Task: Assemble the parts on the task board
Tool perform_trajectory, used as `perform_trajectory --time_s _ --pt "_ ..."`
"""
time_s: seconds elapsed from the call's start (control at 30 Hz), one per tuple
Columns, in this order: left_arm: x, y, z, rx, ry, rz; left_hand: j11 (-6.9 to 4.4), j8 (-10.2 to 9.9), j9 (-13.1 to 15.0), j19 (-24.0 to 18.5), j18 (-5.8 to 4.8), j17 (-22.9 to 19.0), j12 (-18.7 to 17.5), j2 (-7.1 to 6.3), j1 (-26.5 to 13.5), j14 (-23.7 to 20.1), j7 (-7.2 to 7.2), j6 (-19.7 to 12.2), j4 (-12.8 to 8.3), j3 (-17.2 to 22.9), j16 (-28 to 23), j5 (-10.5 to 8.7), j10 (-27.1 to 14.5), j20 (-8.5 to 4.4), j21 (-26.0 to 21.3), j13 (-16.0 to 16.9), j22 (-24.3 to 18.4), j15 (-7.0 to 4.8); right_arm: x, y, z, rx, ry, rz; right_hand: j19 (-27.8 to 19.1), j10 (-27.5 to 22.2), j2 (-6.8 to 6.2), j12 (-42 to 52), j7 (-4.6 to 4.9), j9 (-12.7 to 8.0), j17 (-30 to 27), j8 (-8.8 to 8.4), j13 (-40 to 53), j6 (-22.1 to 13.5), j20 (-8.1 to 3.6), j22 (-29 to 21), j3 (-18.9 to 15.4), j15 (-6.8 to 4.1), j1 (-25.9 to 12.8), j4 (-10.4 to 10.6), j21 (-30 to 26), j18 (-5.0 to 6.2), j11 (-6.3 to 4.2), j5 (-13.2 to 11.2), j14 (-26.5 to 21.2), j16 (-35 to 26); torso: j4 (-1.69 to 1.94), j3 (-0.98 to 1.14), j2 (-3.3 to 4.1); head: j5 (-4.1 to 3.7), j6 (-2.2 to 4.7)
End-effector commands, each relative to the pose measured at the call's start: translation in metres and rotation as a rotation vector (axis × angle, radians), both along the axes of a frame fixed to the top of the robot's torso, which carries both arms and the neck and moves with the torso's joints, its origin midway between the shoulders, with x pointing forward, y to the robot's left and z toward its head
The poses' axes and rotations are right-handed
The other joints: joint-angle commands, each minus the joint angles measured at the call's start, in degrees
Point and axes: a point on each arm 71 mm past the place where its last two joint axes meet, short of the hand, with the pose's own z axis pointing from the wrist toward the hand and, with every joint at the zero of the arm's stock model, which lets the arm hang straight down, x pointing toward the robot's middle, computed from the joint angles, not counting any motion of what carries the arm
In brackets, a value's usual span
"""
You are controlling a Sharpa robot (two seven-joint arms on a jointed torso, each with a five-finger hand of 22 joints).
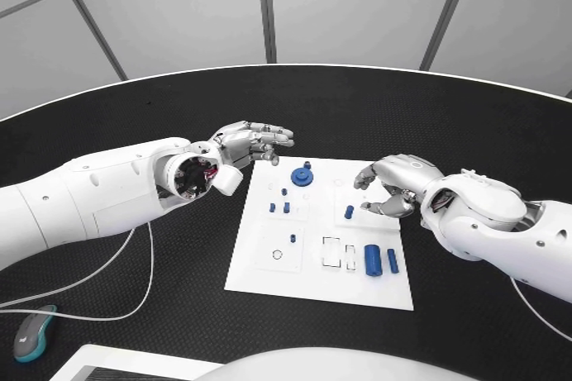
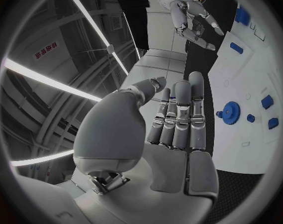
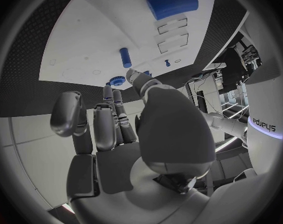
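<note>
**Board part-assembled; both hands empty above it**

The left hand (image 1: 247, 143) hovers off the board's (image 1: 269, 269) far left corner, fingers extended and apart, holding nothing; its wrist view confirms a bare palm. The right hand (image 1: 393, 185) hangs over the board's right edge, fingers curved and spread, with nothing between them as far as the head view shows; its wrist view likewise shows an empty palm.

Parts relative to the hands:
- The gear (image 1: 302, 177) stands on the board between the two hands, nearer the left hand, just beyond its fingertips. It appears seated.
- A short peg (image 1: 350, 211) lies just beside the right hand, on its board side, looking loose.
- Two small pegs (image 1: 280, 207) sit below the gear, between the hands. Whether they are seated cannot be told.
- A tiny peg (image 1: 293, 238) stands further toward the robot, mid-board.
- Two cylinders (image 1: 382, 259) lie side by side near the board's near right corner, on the robot's side of the right hand, beside pale rectangular slots (image 1: 340, 254) that look unfilled.

Judgement: the task is at an early to middle stage. The gear seems placed; the cylinders and the short peg appear still to be fitted. The right hand is best positioned for the short peg.
</note>
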Motion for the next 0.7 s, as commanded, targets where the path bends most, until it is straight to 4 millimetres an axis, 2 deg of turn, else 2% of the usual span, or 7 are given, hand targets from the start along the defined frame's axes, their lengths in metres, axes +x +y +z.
perform_trajectory --time_s 0.03,0.17,0.3,0.47,0.7 --pt "0.0 0.001 0.0 0.001 0.0 0.002 -0.1 -0.2 -0.1 -0.3 0.76 -0.1 0.3 0.56 0.0 -0.3 0.04 -0.2 0.0 -0.5 -0.3 -0.14 -0.3 0.02 -0.2 0.1 -0.1 -0.01 0.003 0.001 -0.003 -0.012 0.01 0.0 0.2 -0.4 -0.06 0.3 -0.33 -0.1 0.1 -0.35 -0.1 0.0 -0.06 0.0 -0.4 -0.12 0.6 0.0 0.2 0.59 0.09 0.0 2.3 0.4 0.12 -0.11 0.11 0.2 -0.23" --pt "0.0 0.001 0.0 0.001 0.0 0.004 -0.1 -0.2 -0.1 -0.3 0.76 -0.1 0.3 0.56 0.0 -0.3 0.04 -0.2 0.0 -0.5 -0.3 -0.14 -0.3 0.02 -0.2 0.1 -0.1 -0.01 0.003 0.005 -0.008 -0.024 0.027 0.009 0.3 0.2 0.12 0.8 -0.49 -0.1 0.2 -0.46 -0.1 0.0 -0.1 0.2 -0.3 -0.18 0.8 0.3 0.5 0.53 0.0 0.0 2.3 0.5 0.11 -0.19 0.15 0.22 -0.25" --pt "-0.001 0.001 0.0 0.001 0.0 0.003 -0.1 -0.2 -0.1 -0.3 0.76 -0.1 0.3 0.56 0.0 -0.3 0.04 -0.2 0.0 -0.5 -0.3 -0.14 -0.3 0.02 -0.2 0.1 -0.1 -0.01 0.004 0.011 -0.014 -0.037 0.046 0.021 0.6 1.1 0.36 1.4 -0.6 -0.2 0.0 -0.49 -0.1 0.3 -0.22 0.4 0.2 -0.33 1.2 0.5 0.8 0.48 -0.2 0.0 2.3 0.4 -0.03 -0.07 0.17 0.25 -0.35" --pt "-0.001 0.0 0.0 0.0 -0.001 0.0 -0.1 -0.2 -0.1 -0.3 0.76 -0.1 0.3 0.56 0.0 -0.3 0.04 -0.2 0.0 -0.5 -0.3 -0.14 -0.3 0.02 -0.2 0.1 -0.1 -0.01 0.003 0.017 -0.021 -0.053 0.068 0.034 0.8 2.5 0.31 1.9 -0.4 -0.1 -0.1 -0.39 -0.3 1.0 -0.43 0.5 1.1 -0.57 1.3 0.9 1.0 0.43 -0.48 0.3 2.3 0.3 0.03 -0.08 0.07 0.51 -0.87" --pt "-0.001 -0.001 0.0 -0.001 -0.001 -0.002 -0.1 -0.2 -0.1 -0.3 0.76 -0.1 0.3 0.56 0.0 -0.3 0.04 -0.2 0.0 -0.5 -0.3 -0.14 -0.3 0.02 -0.2 0.1 -0.1 -0.01 0.004 0.023 -0.025 -0.063 0.084 0.045 1.1 3.6 0.21 2.2 -0.14 0.0 0.1 -0.09 -0.5 2.0 -0.64 0.9 2.3 -0.78 1.5 1.2 1.6 0.3 -0.71 0.8 2.3 0.5 0.05 -0.07 0.08 0.56 -0.95"
